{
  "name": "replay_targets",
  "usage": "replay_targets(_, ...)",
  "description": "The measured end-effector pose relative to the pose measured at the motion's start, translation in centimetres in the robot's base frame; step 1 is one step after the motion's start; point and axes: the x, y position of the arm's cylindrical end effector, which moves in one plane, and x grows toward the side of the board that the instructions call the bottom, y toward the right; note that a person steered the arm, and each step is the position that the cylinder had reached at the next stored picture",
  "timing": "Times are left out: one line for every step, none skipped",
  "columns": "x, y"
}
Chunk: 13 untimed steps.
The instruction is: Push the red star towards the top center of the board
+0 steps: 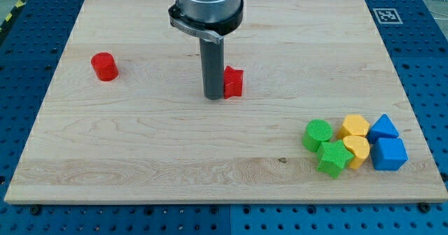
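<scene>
The red star [234,82] lies near the middle of the wooden board [140,144], partly hidden by my rod on its left side. My tip [213,96] rests on the board right against the star's left edge, touching or nearly touching it. The rod rises straight up to the grey arm body at the view's top.
A red cylinder [104,66] stands at the left. At the bottom right sits a cluster: a green cylinder [318,134], a green star [334,157], two yellow blocks [355,126] [358,150], and two blue blocks [383,128] [389,154]. A marker tag [386,15] is at top right.
</scene>
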Motion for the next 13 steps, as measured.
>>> replay_targets(2.2,0.6)
replay_targets(0.2,3.5)
replay_targets(-2.5,4.2)
replay_targets(-3.2,4.2)
replay_targets(-0.6,3.5)
replay_targets(-0.2,2.2)
replay_targets(-3.2,2.2)
replay_targets(-3.5,2.2)
replay_targets(-4.9,1.0)
replay_targets(-7.5,0.4)
replay_targets(-9.6,0.4)
replay_targets(-9.8,2.2)
replay_targets(-8.7,3.7)
